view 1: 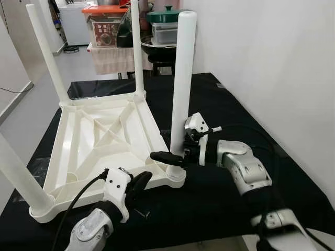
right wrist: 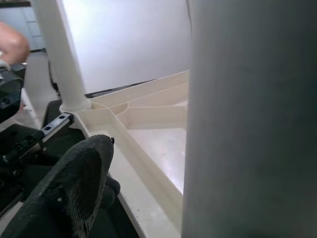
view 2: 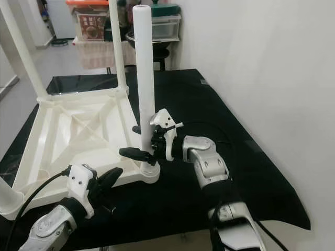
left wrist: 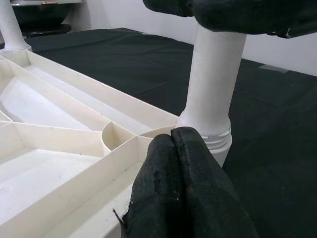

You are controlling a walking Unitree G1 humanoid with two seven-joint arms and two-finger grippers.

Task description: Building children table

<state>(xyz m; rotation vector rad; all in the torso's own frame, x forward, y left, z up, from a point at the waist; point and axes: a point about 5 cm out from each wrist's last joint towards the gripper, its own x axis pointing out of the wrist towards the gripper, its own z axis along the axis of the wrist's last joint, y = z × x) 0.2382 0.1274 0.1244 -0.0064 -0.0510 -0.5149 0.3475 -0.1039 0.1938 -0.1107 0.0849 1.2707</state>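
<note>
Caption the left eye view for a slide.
Right pincer is open around a white leg standing in the upturned children's table, while the left pincer hovers shut above its rim.

The upturned children's table (view 1: 99, 138) and its legs (view 1: 183, 78) are cream white, on a plain black surface (view 1: 225, 193). Both arms are silver with black-fingered tools: left tool (view 1: 138, 184), right tool (view 1: 168, 157). A storage box's lid (view 1: 104, 9) is orange.

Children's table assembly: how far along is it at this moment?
All four white plastic legs stand in the corner sockets of the upturned white plastic tabletop. In hand: the right gripper jaws straddle the near-right leg above its socket, while the shut left gripper hovers over the tabletop's near edge. Left: finish seating, flip upright.
</note>
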